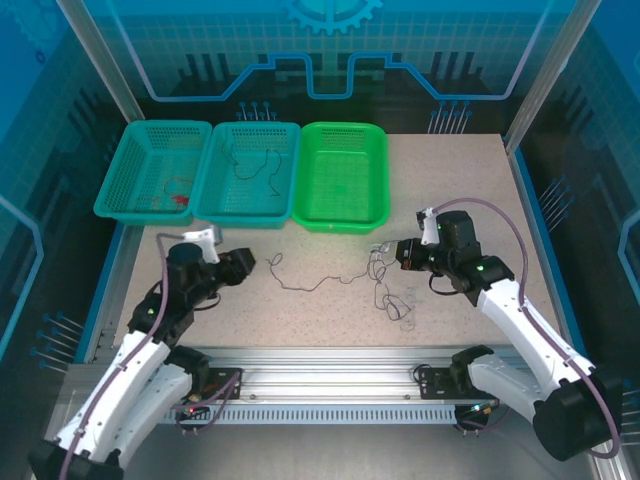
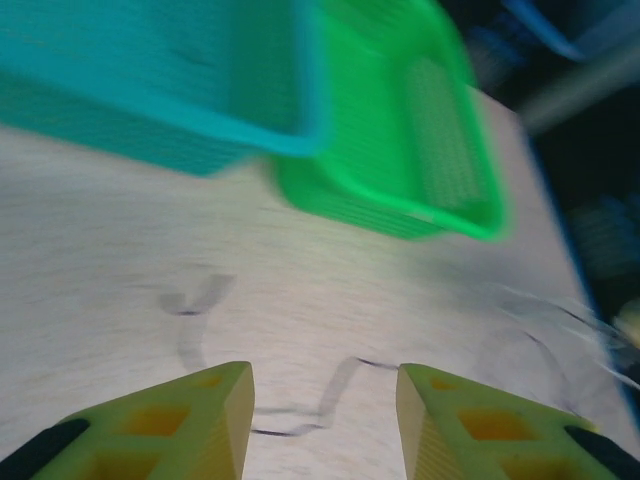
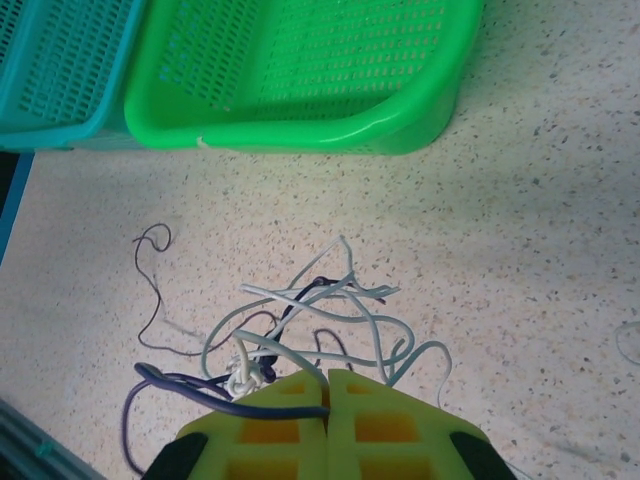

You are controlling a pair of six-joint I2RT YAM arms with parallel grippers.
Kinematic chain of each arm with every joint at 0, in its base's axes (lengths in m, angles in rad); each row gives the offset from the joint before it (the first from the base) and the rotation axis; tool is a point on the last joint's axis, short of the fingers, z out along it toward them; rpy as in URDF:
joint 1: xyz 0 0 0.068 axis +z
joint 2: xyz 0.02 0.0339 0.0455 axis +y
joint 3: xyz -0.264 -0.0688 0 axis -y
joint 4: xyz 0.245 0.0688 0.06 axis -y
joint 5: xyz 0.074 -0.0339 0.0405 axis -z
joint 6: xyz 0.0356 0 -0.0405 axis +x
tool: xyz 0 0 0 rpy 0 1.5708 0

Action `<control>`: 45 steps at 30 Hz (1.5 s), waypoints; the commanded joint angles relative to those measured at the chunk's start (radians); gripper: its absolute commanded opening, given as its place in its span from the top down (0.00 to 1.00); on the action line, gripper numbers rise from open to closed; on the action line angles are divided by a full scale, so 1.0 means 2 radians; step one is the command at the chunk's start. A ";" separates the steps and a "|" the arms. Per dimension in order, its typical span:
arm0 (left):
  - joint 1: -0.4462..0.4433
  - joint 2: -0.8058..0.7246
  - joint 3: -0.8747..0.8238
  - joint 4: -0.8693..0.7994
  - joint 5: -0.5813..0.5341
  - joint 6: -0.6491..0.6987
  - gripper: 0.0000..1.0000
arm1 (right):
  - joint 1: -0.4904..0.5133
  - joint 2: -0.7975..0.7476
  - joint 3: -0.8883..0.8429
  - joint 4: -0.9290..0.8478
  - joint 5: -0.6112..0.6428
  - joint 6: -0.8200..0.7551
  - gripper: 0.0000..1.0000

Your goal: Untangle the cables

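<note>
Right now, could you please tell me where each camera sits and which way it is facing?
Top external: above and behind the arm bases, looking down at the table, green basket and cable tangle; both arms, left pincer and right pincer show.
Left wrist: well above the table, facing the green basket, blurred; its open pincer frames a dark cable.
Right wrist: looking steeply down at the cable tangle; its pincer is shut on it.
Shared: all views hold the green basket.
</note>
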 commanded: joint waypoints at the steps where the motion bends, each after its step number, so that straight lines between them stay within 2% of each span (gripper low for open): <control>1: -0.117 0.027 -0.006 0.138 0.055 0.102 0.56 | 0.010 -0.007 0.024 -0.023 -0.011 -0.006 1.00; 3: -0.197 0.066 0.001 0.163 0.024 0.188 0.55 | 0.012 -0.009 0.029 -0.029 -0.008 -0.006 1.00; 4: -0.223 0.089 0.004 0.173 0.017 0.223 0.54 | 0.013 -0.010 0.032 -0.032 -0.008 -0.007 1.00; 6: -0.265 0.152 0.018 0.191 -0.001 0.288 0.52 | 0.015 -0.012 0.038 -0.040 -0.007 -0.009 1.00; 8: -0.287 0.215 0.031 0.213 -0.022 0.331 0.50 | 0.017 -0.013 0.042 -0.048 -0.006 -0.012 1.00; 12: -0.293 0.338 0.061 0.282 -0.048 0.345 0.43 | 0.022 -0.016 0.046 -0.058 -0.008 -0.013 1.00; 16: -0.293 0.445 0.112 0.313 -0.102 0.343 0.34 | 0.031 -0.022 0.046 -0.064 -0.011 -0.012 1.00; 19: -0.292 0.508 0.150 0.312 -0.080 0.345 0.34 | 0.034 -0.025 0.049 -0.072 -0.008 -0.012 1.00; 21: -0.292 0.549 0.188 0.274 -0.070 0.340 0.35 | 0.035 -0.028 0.051 -0.076 -0.004 -0.011 1.00; 23: -0.292 0.584 0.220 0.241 -0.082 0.334 0.42 | 0.036 -0.030 0.052 -0.077 -0.002 -0.010 1.00; 25: -0.292 0.604 0.224 0.244 -0.094 0.329 0.50 | 0.036 -0.033 0.053 -0.080 0.006 -0.007 1.00; 26: -0.291 0.607 0.223 0.246 -0.096 0.326 0.55 | 0.035 -0.034 0.054 -0.084 0.012 -0.005 1.00; 31: -0.275 0.595 0.194 0.249 -0.102 0.298 0.98 | 0.024 -0.038 0.057 -0.106 0.050 0.005 1.00; 35: -0.262 0.550 0.144 0.271 -0.109 0.278 1.00 | -0.008 -0.044 0.049 -0.109 0.057 0.020 1.00; 38: -0.247 0.485 0.108 0.286 -0.109 0.247 1.00 | -0.046 -0.050 0.033 -0.114 0.075 0.039 1.00; 42: -0.204 0.350 0.073 0.284 -0.099 0.193 1.00 | -0.111 -0.057 -0.010 -0.104 0.077 0.057 1.00; 45: -0.167 0.254 0.087 0.229 -0.102 0.180 1.00 | -0.145 -0.052 -0.046 -0.090 0.080 0.063 1.00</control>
